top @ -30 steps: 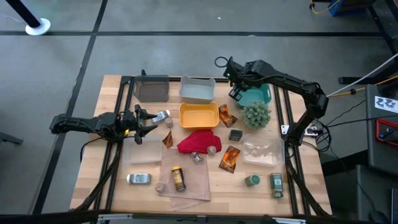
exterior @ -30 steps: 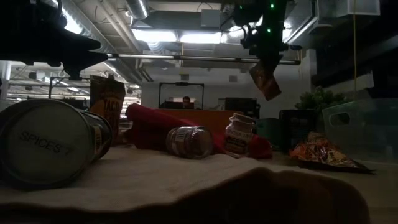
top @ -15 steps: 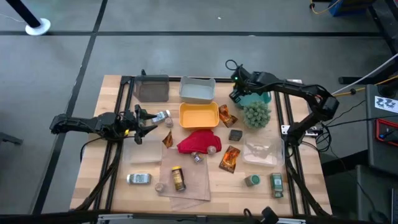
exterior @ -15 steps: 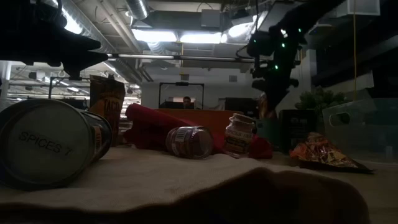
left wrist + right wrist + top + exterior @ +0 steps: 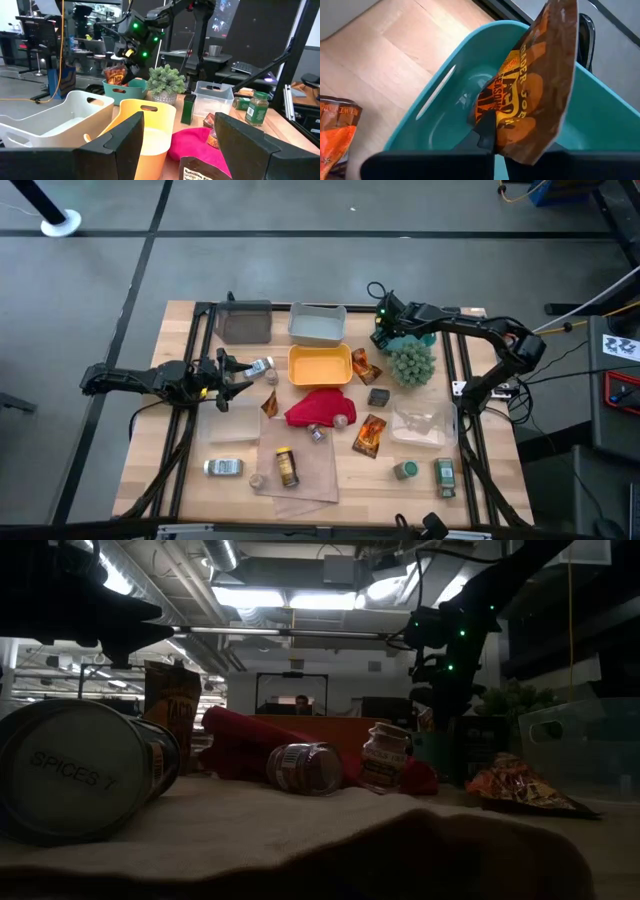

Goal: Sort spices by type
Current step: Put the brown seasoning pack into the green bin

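The right gripper [image 5: 495, 145] was positioned over the teal bin [image 5: 445, 95] at the far right of the table, fingers clamped on an orange-brown foil sachet [image 5: 530, 85]. The right wrist view showed the sachet hanging inside the bin opening, with partial lettering ending in "SEASONING". The high view showed only the gripper [image 5: 384, 332] above the bin [image 5: 418, 336], with the fuzzy green plant [image 5: 411, 364] just near of it; the sachet was not discernible there.

The left gripper [image 5: 238, 375] hovered at the left of the table beside a silver-capped jar [image 5: 261, 367], fingers spread apart and empty, as the left wrist view confirmed.

The low view gave a legible label: "SPICES" on the lid of a tin [image 5: 80, 780] lying on its side. Other sachets [image 5: 369, 434] and jars [image 5: 405, 470] lay scattered around the red cloth [image 5: 318, 408].
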Robot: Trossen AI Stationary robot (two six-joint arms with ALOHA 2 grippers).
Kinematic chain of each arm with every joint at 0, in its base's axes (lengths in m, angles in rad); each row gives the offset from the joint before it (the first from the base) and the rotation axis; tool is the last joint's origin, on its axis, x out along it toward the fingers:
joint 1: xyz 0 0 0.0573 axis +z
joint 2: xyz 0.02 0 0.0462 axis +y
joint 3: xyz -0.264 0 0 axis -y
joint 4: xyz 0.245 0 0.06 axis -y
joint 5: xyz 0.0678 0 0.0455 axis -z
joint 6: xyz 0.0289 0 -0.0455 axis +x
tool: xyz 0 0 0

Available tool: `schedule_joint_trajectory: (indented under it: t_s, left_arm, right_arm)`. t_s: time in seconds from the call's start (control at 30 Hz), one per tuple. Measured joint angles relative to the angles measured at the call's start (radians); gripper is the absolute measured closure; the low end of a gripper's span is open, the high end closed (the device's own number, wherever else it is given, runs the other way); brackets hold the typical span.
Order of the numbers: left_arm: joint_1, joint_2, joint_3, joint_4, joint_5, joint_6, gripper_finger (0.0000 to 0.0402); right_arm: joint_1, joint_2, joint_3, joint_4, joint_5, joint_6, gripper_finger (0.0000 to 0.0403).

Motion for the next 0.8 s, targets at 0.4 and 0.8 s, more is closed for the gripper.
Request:
schedule_joint_trajectory:
  t_s: [0.4, 0.8]
  left_arm:
    - [0.0, 0.0, 0.0, 0.0, 0.0, 0.0, 0.0174]
    - [0.0, 0.0, 0.0, 0.0, 0.0, 0.0, 0.0174]
  right_arm:
    - [0.0, 0.0, 0.0, 0.0, -0.052, 0.012, 0.0298]
    - [-0.001, 0.0, 0.126, -0.236, -0.052, 0.007, 0.027]
